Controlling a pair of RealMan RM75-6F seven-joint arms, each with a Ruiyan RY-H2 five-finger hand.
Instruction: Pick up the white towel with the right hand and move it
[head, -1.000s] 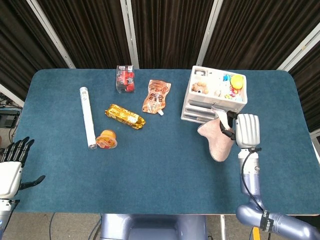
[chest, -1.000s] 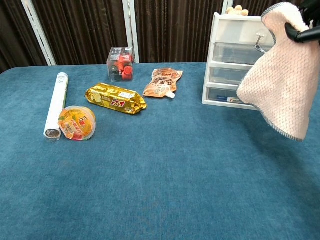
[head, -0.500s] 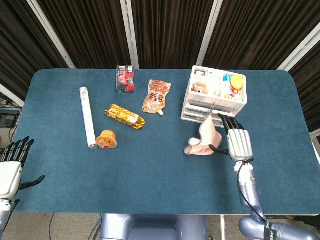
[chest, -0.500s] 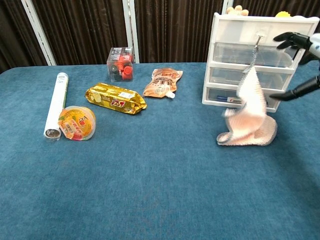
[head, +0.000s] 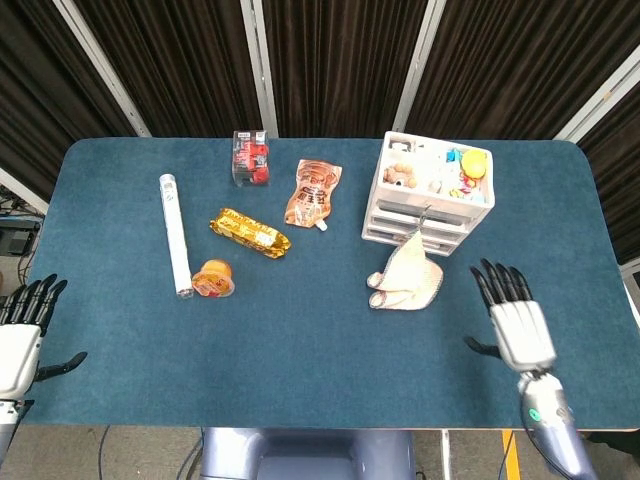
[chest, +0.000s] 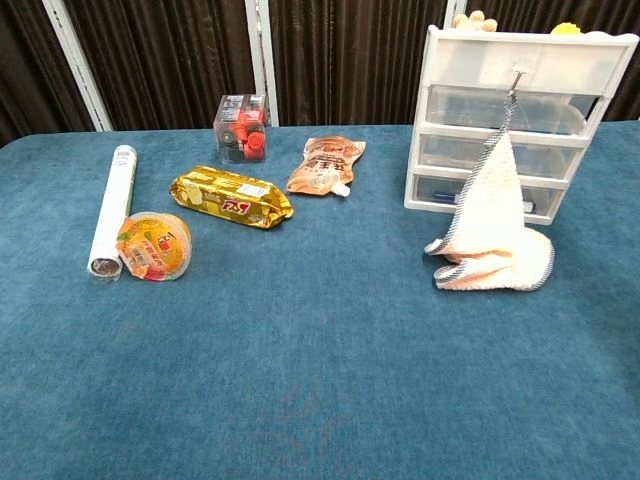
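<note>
Table (head: 320, 350): a blue cloth top spanned both views.
Drawer unit (chest: 520, 120): white, stood at the back right.
Towel (chest: 492, 235): lay crumpled on the table in front of the drawer unit, its upper corner hung by a loop from a drawer knob (chest: 519, 72).
Right hand (head: 517, 318): fingers spread, held nothing, hovered well right of the towel.
Left hand (head: 20, 335): fingers spread, empty, at the table's near left edge.
Snacks: a white tube (head: 174, 235), gold packet (head: 250, 233) and orange cup (head: 213, 279) lay left.

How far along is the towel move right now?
Done, by the look of it: the towel lies slumped on the table in front of the drawer unit, one corner apparently hung from it. In hand: nothing; the right hand is open and clear of it, the left hand open at the table's edge. Nothing visible is left.
</note>
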